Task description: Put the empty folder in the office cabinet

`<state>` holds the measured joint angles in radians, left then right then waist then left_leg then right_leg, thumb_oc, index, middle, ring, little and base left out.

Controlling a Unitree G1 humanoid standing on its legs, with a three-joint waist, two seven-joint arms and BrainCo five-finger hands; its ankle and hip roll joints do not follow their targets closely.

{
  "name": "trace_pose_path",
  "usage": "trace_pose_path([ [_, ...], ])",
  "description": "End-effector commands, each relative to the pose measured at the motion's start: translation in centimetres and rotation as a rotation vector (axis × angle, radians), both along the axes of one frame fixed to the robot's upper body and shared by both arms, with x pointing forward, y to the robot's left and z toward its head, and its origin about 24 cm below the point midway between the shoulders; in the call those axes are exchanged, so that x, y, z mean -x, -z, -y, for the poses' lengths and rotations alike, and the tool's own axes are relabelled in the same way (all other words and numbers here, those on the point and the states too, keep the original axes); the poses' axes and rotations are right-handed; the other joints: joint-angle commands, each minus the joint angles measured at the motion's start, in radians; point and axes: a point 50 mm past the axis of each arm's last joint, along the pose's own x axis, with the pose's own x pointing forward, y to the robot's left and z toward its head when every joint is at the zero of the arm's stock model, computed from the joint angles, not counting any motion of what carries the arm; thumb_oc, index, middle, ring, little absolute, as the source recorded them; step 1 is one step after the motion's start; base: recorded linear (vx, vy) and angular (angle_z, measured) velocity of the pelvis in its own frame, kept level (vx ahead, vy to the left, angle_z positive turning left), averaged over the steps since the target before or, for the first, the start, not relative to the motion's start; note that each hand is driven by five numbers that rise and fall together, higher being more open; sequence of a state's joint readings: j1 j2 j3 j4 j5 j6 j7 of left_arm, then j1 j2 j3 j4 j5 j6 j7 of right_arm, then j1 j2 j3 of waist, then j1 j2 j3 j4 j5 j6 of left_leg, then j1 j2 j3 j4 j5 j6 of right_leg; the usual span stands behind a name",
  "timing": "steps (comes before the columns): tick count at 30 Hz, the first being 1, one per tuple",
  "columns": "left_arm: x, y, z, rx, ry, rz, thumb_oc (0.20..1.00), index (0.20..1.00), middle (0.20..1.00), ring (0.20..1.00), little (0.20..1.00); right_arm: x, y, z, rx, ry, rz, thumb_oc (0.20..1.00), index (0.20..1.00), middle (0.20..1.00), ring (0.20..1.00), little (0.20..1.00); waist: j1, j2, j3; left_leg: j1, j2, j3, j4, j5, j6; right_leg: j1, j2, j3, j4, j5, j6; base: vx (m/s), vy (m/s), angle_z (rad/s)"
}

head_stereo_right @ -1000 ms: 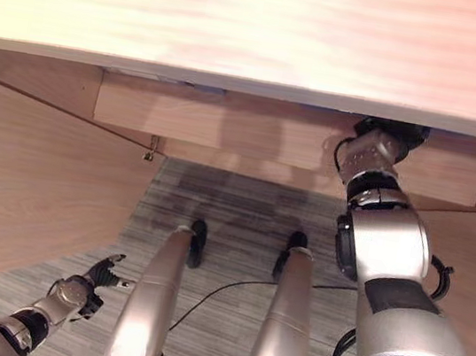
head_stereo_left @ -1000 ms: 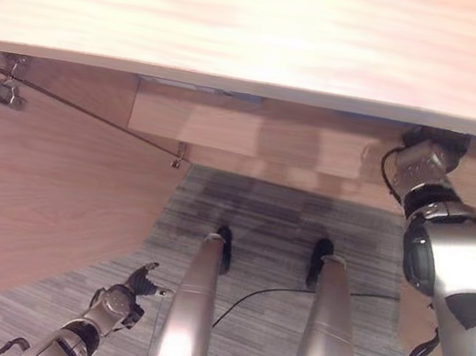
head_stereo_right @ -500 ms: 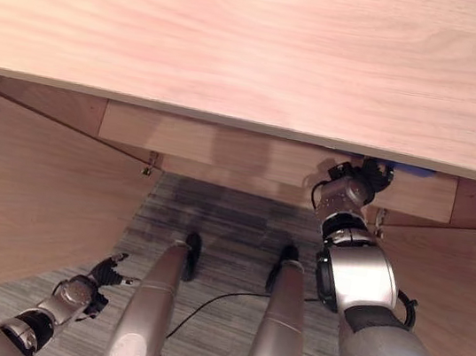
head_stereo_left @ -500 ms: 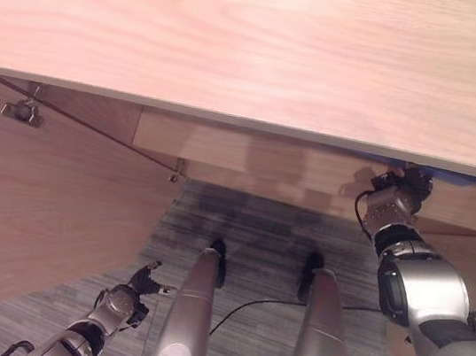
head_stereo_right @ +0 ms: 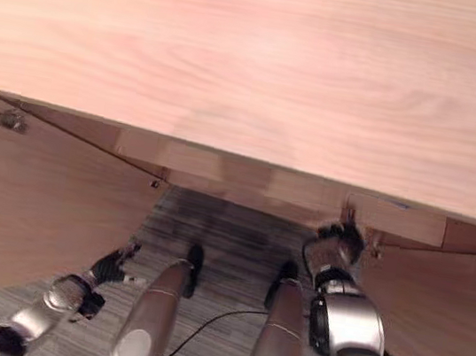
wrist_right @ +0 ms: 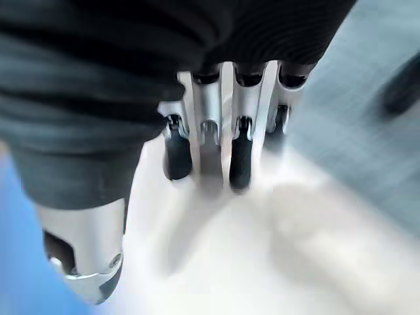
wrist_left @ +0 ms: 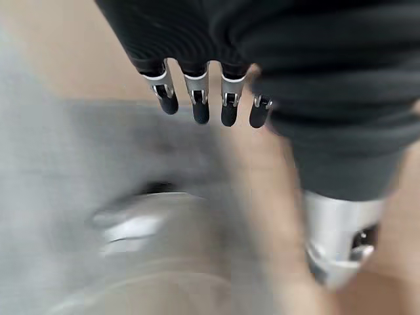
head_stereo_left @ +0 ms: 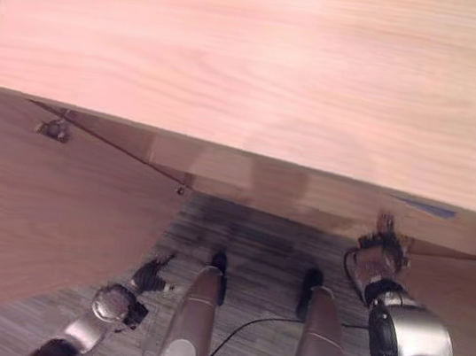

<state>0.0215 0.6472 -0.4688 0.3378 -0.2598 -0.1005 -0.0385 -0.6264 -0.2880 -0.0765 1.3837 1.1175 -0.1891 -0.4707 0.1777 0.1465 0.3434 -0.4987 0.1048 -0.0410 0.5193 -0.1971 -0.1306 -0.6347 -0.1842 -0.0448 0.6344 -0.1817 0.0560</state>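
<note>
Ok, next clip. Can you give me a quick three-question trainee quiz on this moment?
1. True or false: the left hand grips a folder.
2. Where is the right hand? A) flat on the cabinet top; B) up by the cabinet's front edge, just below the top; C) down on the grey carpet.
3. What colour is the thin sliver that shows under the cabinet top, beside the right hand?

Key
1. False: it hangs low over the carpet with straight fingers and holds nothing.
2. B.
3. Blue.
</note>
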Motion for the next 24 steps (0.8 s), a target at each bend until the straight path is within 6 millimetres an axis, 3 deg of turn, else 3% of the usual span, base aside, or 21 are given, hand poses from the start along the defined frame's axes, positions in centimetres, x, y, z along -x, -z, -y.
trace_pose_path([
  [1,1.2,-0.4,-2.8,-0.015,0.003,-0.097,1.000,1.000,1.000,1.000,1.000,-0.4,1.2,-3.9,-0.121,-0.074,0.003,1.000,1.000,1.000,1.000,1.000,0.015,0.001,0.062,-0.036,-0.024,-0.089,-0.119,0.093,0.037,0.161,-0.011,-0.035,-0.024,-0.096,0.036,0.00,0.000,0.00],
  [4,1.3,-0.7,-3.2,-0.029,0.021,-0.113,1.000,1.000,1.000,1.000,1.000,0.2,1.6,-3.5,-0.108,-0.098,0.000,1.000,1.000,1.000,1.000,1.000,0.018,0.001,0.052,-0.010,-0.025,-0.102,-0.163,0.113,0.030,0.186,-0.016,-0.049,-0.066,-0.087,0.039,-0.01,-0.008,0.02],
  [13,2.3,0.8,-3.8,-0.092,0.018,-0.166,1.000,1.000,1.000,1.000,1.000,-1.4,-0.3,-2.1,-0.020,-0.164,0.088,1.000,1.000,1.000,1.000,1.000,0.018,0.008,0.042,-0.023,-0.029,-0.107,-0.189,0.143,0.028,0.173,-0.020,-0.047,-0.073,-0.076,0.045,-0.02,-0.001,0.08],
  [14,2.3,0.9,-3.8,-0.097,0.014,-0.165,1.000,1.000,1.000,1.000,1.000,-1.6,-0.5,-2.0,-0.010,-0.170,0.105,0.598,0.598,0.598,0.598,0.598,0.017,0.008,0.042,-0.024,-0.028,-0.104,-0.192,0.146,0.028,0.172,-0.020,-0.046,-0.077,-0.073,0.045,0.00,0.000,0.00],
  [16,2.4,1.1,-3.5,-0.085,0.005,-0.162,1.000,1.000,1.000,1.000,1.000,-2.1,-1.0,-2.4,0.022,-0.207,0.148,0.200,0.200,0.200,0.200,0.200,0.015,0.008,0.043,-0.022,-0.027,-0.100,-0.198,0.152,0.029,0.172,-0.020,-0.044,-0.084,-0.065,0.046,0.00,0.017,0.00],
  [21,2.5,1.0,-3.4,-0.075,-0.003,-0.131,1.000,1.000,1.000,1.000,1.000,-1.0,-0.4,-2.2,0.181,-0.367,0.129,0.200,0.200,0.200,0.200,0.200,0.009,0.009,0.029,0.029,-0.024,-0.093,-0.298,0.191,0.021,0.208,-0.017,-0.062,-0.161,-0.033,0.054,0.02,0.037,-0.01],
  [24,2.6,1.0,-3.2,-0.042,-0.019,-0.123,1.000,1.000,1.000,1.000,1.000,0.7,1.0,-2.1,0.233,-0.465,0.070,0.200,0.200,0.200,0.200,0.200,0.001,-0.005,0.000,0.076,-0.009,-0.090,-0.369,0.218,0.020,0.244,-0.022,-0.077,-0.223,-0.004,0.064,0.06,0.035,0.02],
])
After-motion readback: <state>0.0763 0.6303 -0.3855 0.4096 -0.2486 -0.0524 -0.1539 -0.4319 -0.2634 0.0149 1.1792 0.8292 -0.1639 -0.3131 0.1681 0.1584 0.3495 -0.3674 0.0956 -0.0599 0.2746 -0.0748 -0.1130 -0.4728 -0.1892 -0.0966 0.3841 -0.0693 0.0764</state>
